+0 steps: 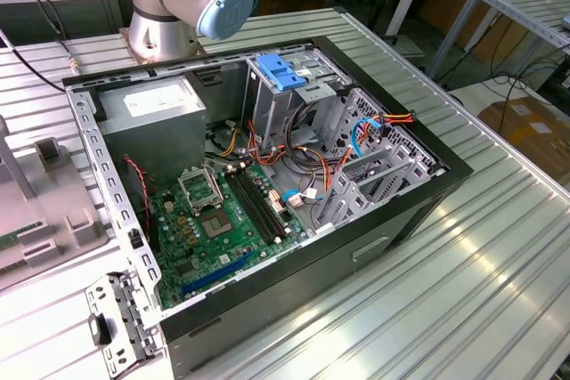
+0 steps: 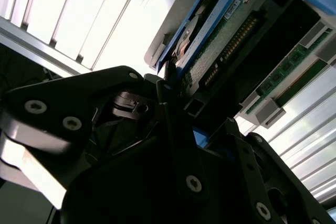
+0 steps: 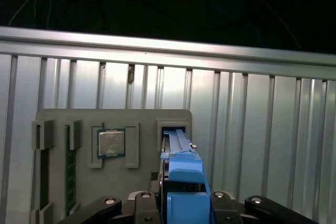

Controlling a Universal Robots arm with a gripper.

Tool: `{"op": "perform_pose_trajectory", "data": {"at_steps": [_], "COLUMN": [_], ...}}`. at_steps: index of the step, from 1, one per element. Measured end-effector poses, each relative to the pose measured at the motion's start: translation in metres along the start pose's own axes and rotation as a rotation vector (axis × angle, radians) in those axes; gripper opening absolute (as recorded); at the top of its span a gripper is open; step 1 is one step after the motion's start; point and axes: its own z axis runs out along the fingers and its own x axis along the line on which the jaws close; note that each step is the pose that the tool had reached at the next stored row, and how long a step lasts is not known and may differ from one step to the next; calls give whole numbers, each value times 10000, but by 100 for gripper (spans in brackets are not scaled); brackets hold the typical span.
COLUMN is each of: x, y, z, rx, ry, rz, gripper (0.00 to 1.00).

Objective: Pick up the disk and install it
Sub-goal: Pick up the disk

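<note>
The disk stands on edge in a slot of a grey parts fixture, its blue carrier rail facing the first wrist camera. In the second wrist view the disk shows its green circuit board and a blue rail. My gripper straddles the carrier's upper end, with a black finger pressed against each side of the blue plastic. In the second wrist view one finger lies along the disk's edge. The disk's lower end is still in the slot.
The fixture lies on the ribbed metal table at the exterior view's left and also carries a processor chip and memory sticks. The open computer case holds a drive cage with a blue bracket, a grey power supply and loose cables.
</note>
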Motion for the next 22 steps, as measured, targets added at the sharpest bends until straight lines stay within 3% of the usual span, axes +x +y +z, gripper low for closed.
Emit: {"op": "perform_pose_trajectory", "data": {"at_steps": [22], "x": [-6], "y": [3], "z": [-138], "rx": [-2], "ry": [0], "rz": [0], "gripper": [37]}}
